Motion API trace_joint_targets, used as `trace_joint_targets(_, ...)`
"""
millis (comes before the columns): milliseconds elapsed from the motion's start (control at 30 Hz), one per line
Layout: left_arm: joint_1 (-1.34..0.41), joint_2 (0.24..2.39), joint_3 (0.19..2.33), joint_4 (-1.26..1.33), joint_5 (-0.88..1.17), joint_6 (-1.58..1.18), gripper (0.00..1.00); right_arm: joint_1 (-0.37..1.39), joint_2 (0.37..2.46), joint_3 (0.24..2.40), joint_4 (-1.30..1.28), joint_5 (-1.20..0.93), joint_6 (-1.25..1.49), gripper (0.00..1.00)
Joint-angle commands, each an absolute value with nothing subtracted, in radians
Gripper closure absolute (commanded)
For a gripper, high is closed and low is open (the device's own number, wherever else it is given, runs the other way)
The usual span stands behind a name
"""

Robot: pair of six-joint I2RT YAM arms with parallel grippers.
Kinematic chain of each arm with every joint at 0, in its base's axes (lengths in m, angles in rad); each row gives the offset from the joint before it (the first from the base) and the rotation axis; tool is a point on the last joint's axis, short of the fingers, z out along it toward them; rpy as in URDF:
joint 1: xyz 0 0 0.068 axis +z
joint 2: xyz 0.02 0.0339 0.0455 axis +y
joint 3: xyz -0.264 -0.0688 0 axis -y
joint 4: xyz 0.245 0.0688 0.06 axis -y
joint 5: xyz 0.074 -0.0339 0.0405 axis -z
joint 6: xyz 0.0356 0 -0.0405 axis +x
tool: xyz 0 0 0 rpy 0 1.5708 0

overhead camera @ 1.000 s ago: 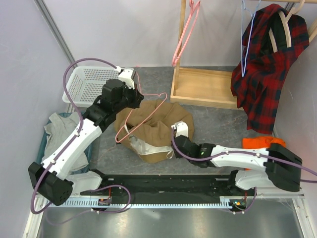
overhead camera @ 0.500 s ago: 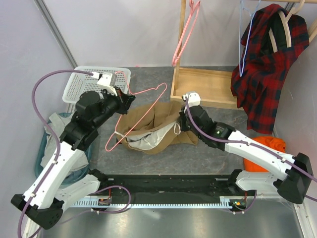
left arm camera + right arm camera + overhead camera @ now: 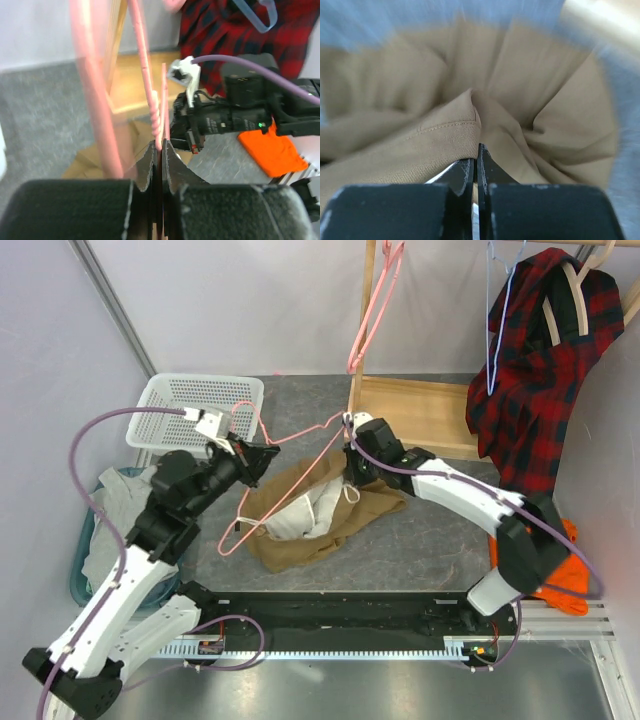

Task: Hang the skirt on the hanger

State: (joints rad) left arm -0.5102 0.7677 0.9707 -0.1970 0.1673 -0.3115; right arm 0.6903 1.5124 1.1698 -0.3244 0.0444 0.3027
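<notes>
Where the left gripper point(image 3: 160, 148) closes: jaws pressed together on a thin rod of the pink hanger point(image 3: 146, 75), fingertips meeting around it.
Left arm: raised over the left half of the table point(image 3: 440, 535), gripper pointing right toward the other arm.
Hanger position: held off the table and tilted; its upper bar runs toward the right gripper and its lower corner hangs past the skirt's left edge.
Right gripper point(image 3: 477, 154): jaws clamped on a raised fold of the skirt point(image 3: 445, 132).
Right arm: reaching left across the table, wrist just in front of the wooden rack base point(image 3: 415, 418).
Skirt position: bunched on the table between the two arms, its right side pulled up at the gripper, pale lining showing in the middle; the hanger's frame crosses above its left part.
Left surroundings: white basket point(image 3: 185, 410) at the back, grey garment point(image 3: 115, 505) beside the left arm.
Right surroundings: red plaid shirt point(image 3: 540, 370) hung on the rack, a light-blue hanger point(image 3: 497, 320) next to it, orange cloth point(image 3: 567, 585) near the right arm's base.
</notes>
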Motion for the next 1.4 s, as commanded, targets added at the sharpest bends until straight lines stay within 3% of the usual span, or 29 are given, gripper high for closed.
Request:
trace_joint_targets(0, -0.509, 0.833, 0.813, 0.042, 0.170, -0.387, 0.98, 0.620, 1.650, 1.129, -0.265, -0.176, 0.265, 1.00)
trace_joint_targets(333, -0.517, 0.830, 0.563, 0.231, 0.127, -0.416, 0.98, 0.557, 1.861, 1.138, -0.123, -0.261, 0.345, 1.00)
trace_joint_targets(400, -0.517, 0.818, 0.520, 0.267, 0.114, -0.425, 0.98, 0.555, 1.870, 1.134, -0.107, -0.262, 0.359, 0.90)
trace_joint_targets(433, -0.518, 0.812, 0.514, 0.276, 0.117, -0.426, 0.98, 0.555, 1.867, 1.129, -0.101, -0.262, 0.362, 0.78)
trace_joint_targets(533, -0.518, 0.819, 0.511, 0.278, 0.103, -0.425, 0.98, 0.555, 1.807, 1.088, -0.098, -0.232, 0.373, 0.57)
trace_joint_targets(600, -0.518, 0.824, 0.509, 0.279, 0.089, -0.426, 0.98, 0.555, 1.755, 1.036, -0.098, -0.201, 0.382, 0.53)
trace_joint_targets(767, -0.522, 0.842, 0.509, 0.301, 0.095, -0.431, 0.98, 0.555, 1.599, 0.936, -0.110, -0.153, 0.406, 0.57)
trace_joint_targets(933, -0.525, 0.853, 0.508, 0.313, 0.101, -0.428, 0.98, 0.555, 1.487, 0.864, -0.097, -0.110, 0.410, 0.53)
trace_joint_targets(1200, -0.528, 0.836, 0.494, 0.328, 0.164, -0.423, 0.98, 0.561, 1.482, 0.815, -0.126, -0.164, 0.419, 0.65)
trace_joint_targets(1367, -0.529, 0.830, 0.488, 0.341, 0.207, -0.420, 0.98, 0.563, 1.497, 0.775, -0.082, -0.182, 0.442, 0.66)
